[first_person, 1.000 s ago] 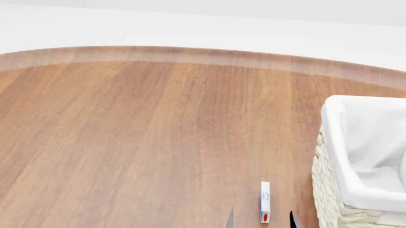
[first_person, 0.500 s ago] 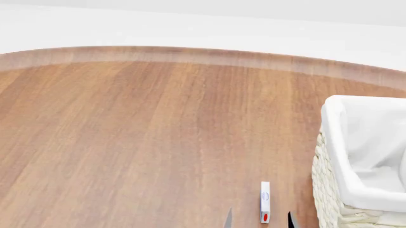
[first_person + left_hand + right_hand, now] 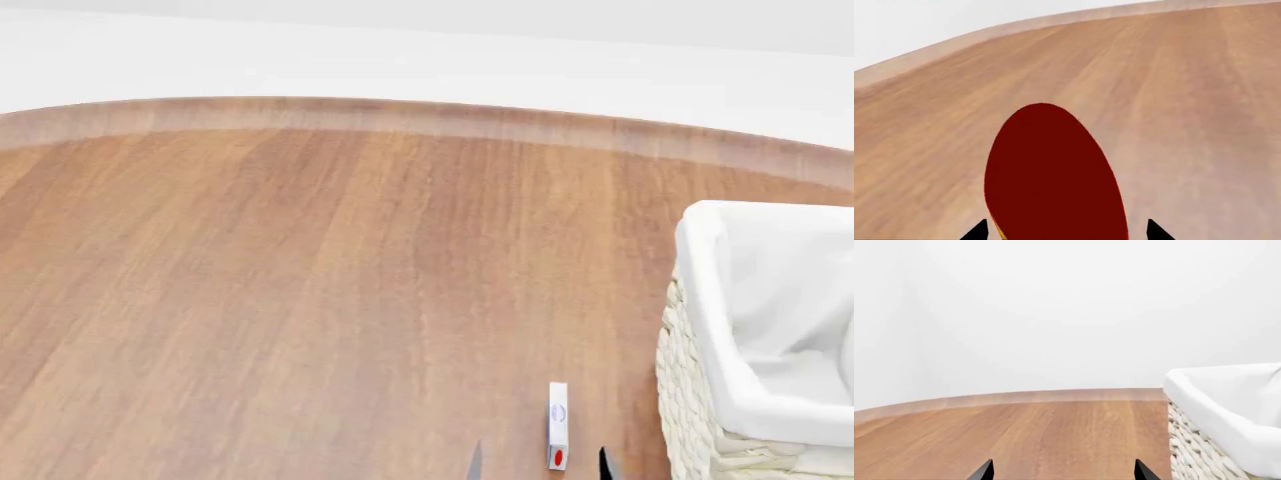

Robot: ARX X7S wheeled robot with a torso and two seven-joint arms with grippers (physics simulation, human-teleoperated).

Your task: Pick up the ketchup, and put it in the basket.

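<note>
I am at the picking-up step. The tall orange-red plastic ketchup bottle (image 3: 1054, 175) fills my left wrist view. I see its dark red rounded end and a thin bit of yellow label. It sits between the two black tips of my left jaws (image 3: 1066, 232). One tip looks to be right against it, and the other has a small gap beside it. I cannot tell if I am squeezing it yet. My right jaws (image 3: 1064, 472) are spread wide with nothing in them. The bottle does not show in the head view. The big cream-white woven basket with the white cloth liner (image 3: 747, 400) stands at the right side of the brown wooden bench (image 3: 334, 280), and the bottle is not in it. Next, I think I must make sure my grip is tight, lift the bottle high, carry it right, and clear that tall rim.
</note>
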